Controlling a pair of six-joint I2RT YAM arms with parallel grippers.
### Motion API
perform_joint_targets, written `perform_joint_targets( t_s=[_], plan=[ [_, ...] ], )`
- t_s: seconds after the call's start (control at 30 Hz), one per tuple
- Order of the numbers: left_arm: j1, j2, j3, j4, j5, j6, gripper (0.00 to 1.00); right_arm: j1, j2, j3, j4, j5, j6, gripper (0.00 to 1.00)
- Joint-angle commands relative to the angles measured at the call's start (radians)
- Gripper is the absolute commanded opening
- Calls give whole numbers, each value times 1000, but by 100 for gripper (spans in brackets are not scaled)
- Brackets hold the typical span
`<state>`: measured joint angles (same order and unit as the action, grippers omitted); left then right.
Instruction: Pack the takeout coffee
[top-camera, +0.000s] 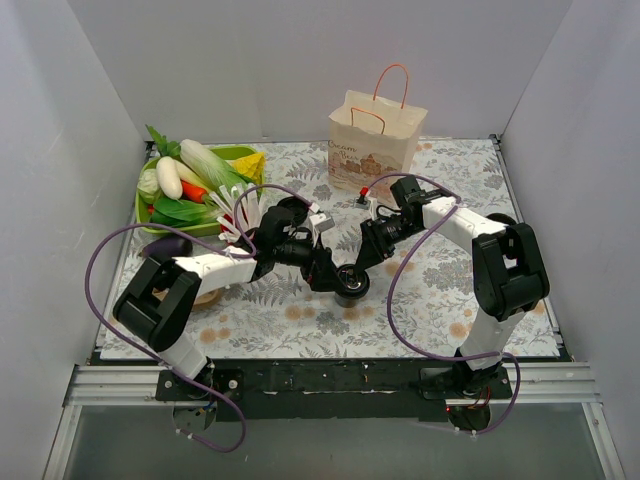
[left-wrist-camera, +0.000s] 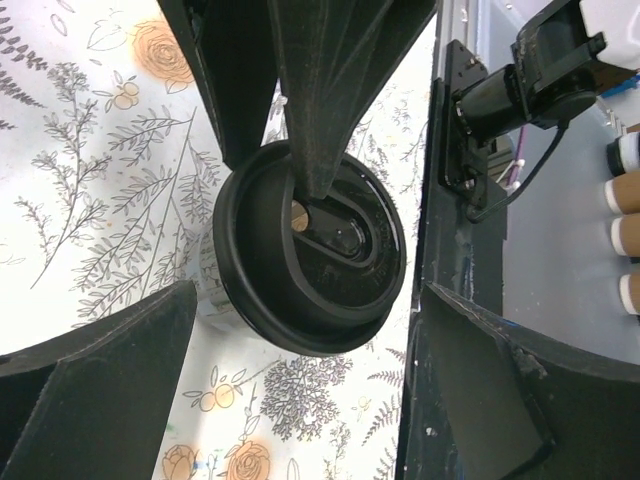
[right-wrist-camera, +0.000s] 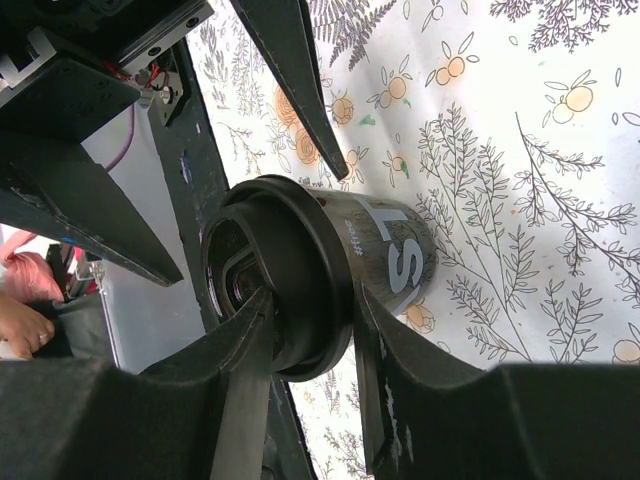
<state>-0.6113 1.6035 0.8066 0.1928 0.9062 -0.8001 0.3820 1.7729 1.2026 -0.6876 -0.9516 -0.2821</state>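
The takeout coffee (top-camera: 352, 283), a dark printed cup (right-wrist-camera: 395, 250) with a round black lid (left-wrist-camera: 310, 250), is near the middle front of the floral cloth. My right gripper (right-wrist-camera: 315, 300) is shut on it at the lid's rim, with one finger on top of the lid and the other under the rim against the cup wall. That top finger (left-wrist-camera: 320, 110) reaches down onto the lid in the left wrist view. My left gripper (left-wrist-camera: 300, 400) stands open beside the cup, its fingers wide apart and touching nothing. Whether the cup rests on the cloth I cannot tell.
A paper bag with orange handles (top-camera: 372, 140) stands at the back centre, a small red thing (top-camera: 363, 192) in front of it. A green tray of vegetables (top-camera: 238, 153) sits back left, with white straws (top-camera: 235, 212) and an eggplant (top-camera: 165, 245) nearby. The black table edge (left-wrist-camera: 450, 230) runs close by.
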Motion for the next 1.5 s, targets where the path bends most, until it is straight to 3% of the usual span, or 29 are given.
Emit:
perform_joint_targets(
  t_s=[0.0, 0.1, 0.2, 0.37, 0.5, 1.1, 1.47],
  plan=[
    [5, 4, -11, 56, 79, -36, 95, 0, 13, 8, 2, 175, -101, 38],
    [12, 4, -12, 59, 79, -71, 95, 1, 17, 9, -10, 183, -121, 38],
    [27, 3, -4, 44, -30, -126, 95, 1, 16, 14, -15, 183, -131, 38],
    [39, -66, 9, -6, -96, -160, 96, 1, 10, 14, -15, 185, -127, 38],
    [39, -76, 49, -136, -234, -146, 96, 0, 8, 6, -10, 186, -124, 38],
    [35, -145, 16, -187, -219, -82, 93, 0, 20, -1, 8, 180, -114, 38],
    [36, -111, 22, -219, -271, -82, 92, 1, 34, 8, 3, 183, -111, 38]
  ],
)
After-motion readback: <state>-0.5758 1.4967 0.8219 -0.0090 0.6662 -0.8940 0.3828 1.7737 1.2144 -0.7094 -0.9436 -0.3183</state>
